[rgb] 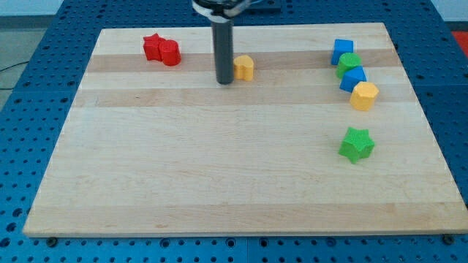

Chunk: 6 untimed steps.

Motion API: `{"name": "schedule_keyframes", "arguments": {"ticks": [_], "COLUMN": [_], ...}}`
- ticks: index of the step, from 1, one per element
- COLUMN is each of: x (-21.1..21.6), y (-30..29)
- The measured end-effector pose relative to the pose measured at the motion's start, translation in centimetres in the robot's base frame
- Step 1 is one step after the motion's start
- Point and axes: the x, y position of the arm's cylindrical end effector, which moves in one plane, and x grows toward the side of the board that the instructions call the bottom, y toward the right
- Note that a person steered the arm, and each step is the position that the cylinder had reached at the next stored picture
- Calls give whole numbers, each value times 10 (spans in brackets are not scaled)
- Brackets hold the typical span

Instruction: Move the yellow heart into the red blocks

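Note:
The yellow heart [244, 68] lies near the board's top middle. My tip [224, 81] stands right at its left side, touching or nearly touching it. The dark rod hides the heart's left edge. Two red blocks sit together at the top left: a red star [152, 47] and a red block of rounded shape [170, 52] touching its right side. They lie about a hundred pixels to the left of my tip and slightly higher in the view.
At the top right is a cluster: a blue block [342, 50], a green round block [349, 63], a second blue block [353, 79] and a yellow hexagon [363, 96]. A green star [356, 144] sits alone at the right. The wooden board [219, 183] ends at blue pegboard.

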Motion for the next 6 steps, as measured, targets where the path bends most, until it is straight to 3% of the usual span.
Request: {"name": "schedule_keyframes", "arguments": {"ticks": [2,3,4,5,6], "x": [10,-9,-35,-36,-24], "y": [73,101,76,-18,29]}}
